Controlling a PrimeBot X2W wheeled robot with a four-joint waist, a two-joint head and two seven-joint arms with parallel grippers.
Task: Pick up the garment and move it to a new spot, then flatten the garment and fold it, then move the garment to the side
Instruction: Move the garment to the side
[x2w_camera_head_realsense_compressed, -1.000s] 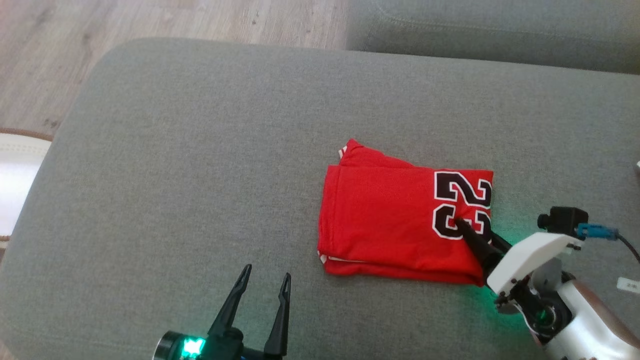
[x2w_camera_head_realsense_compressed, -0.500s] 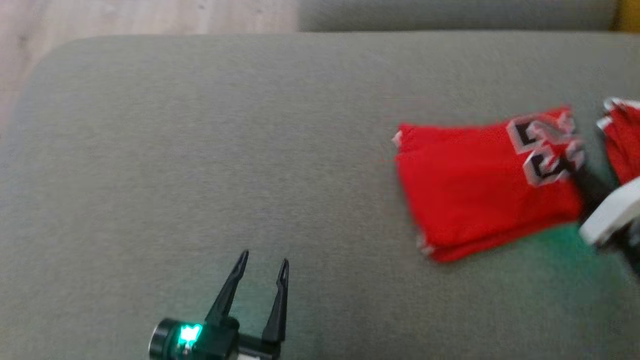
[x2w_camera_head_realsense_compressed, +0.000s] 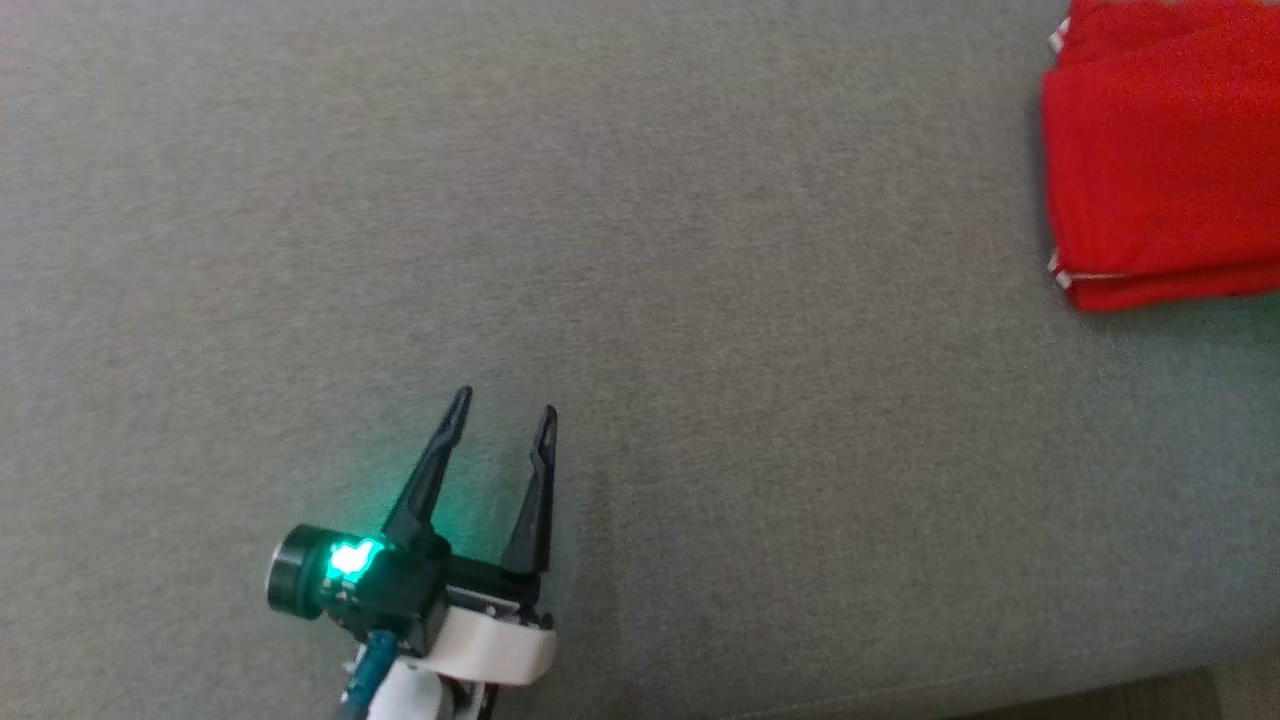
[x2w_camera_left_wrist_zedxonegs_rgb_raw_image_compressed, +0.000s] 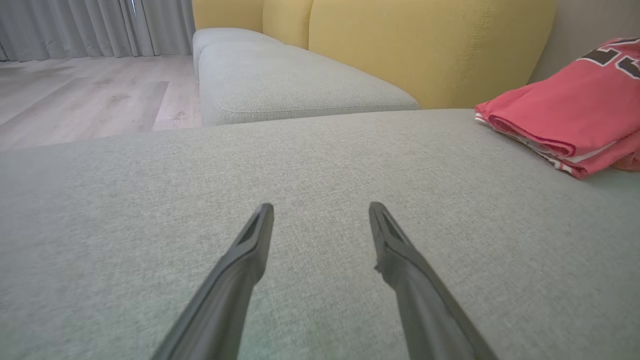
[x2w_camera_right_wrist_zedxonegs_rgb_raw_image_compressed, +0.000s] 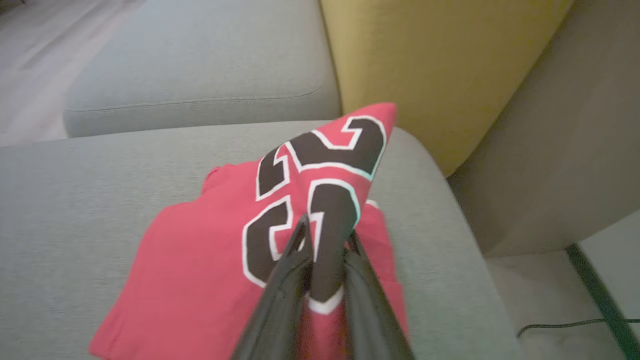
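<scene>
the garment (x2w_camera_right_wrist_zedxonegs_rgb_raw_image_compressed: 200, 240) is already folded into a flat red packet, so the step in hand looks like the last one: moving it to the side. it lies at the right end of the grey sofa seat (x2w_camera_head_realsense_compressed: 640, 300), near the yellow backrest (x2w_camera_right_wrist_zedxonegs_rgb_raw_image_compressed: 440, 65). the right hand (x2w_camera_right_wrist_zedxonegs_rgb_raw_image_compressed: 326, 235) is clenched on a fold at the black number, with that corner raised off the seat. the left hand (x2w_camera_head_realsense_compressed: 505, 401) is released, its fingers spread above bare seat, well apart from the garment. the next move probably calls for a low, even slide or carry, so the layers do not slip open, and then a release. count: two garments, two hands, one cable (x2w_camera_right_wrist_zedxonegs_rgb_raw_image_compressed: 575, 325) on the floor.
</scene>
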